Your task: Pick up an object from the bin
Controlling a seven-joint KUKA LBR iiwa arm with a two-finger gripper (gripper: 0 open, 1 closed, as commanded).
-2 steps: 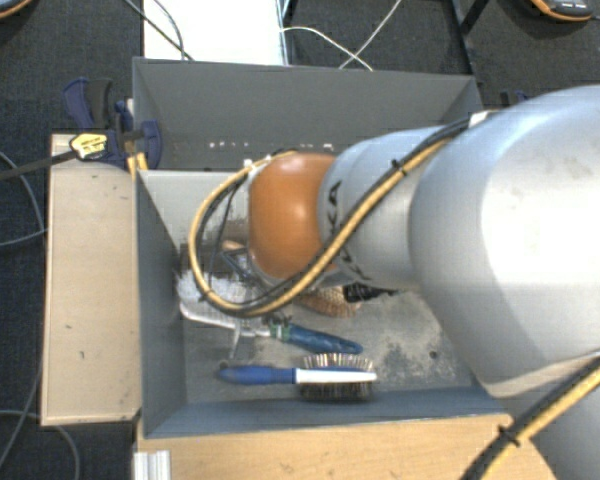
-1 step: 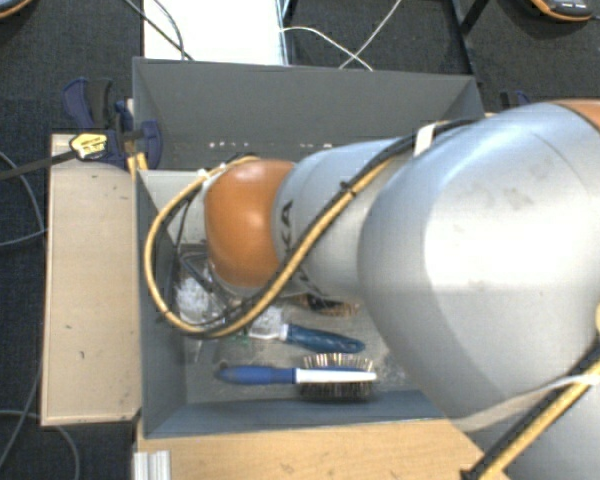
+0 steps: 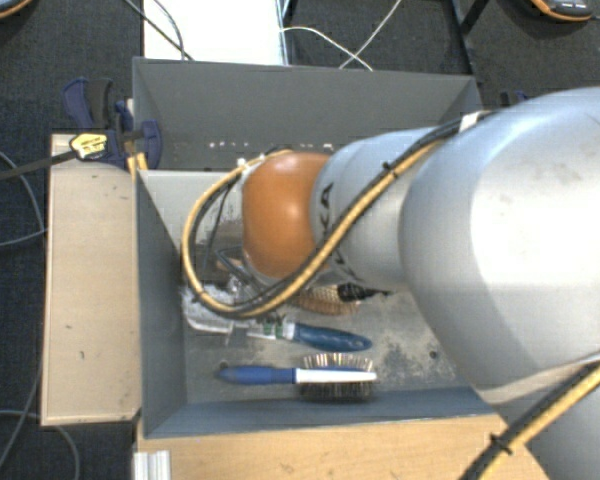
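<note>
Lowering straight, clear of the near brush (image 3: 310,376), seemed wise; the gripper's (image 3: 212,306) state I could not tell.

**No legible text from my seat**

I can read no complete word or number. Just up and right of the gripper (image 3: 212,306), beside the orange cover (image 3: 280,213), dark block letters stand on the arm's silver casing (image 3: 380,218), partly crossed by the cable (image 3: 365,200); I cannot make them out. Just below the gripper, the white-and-blue handle (image 3: 305,334) carries small coloured marks, too small to read.
</note>
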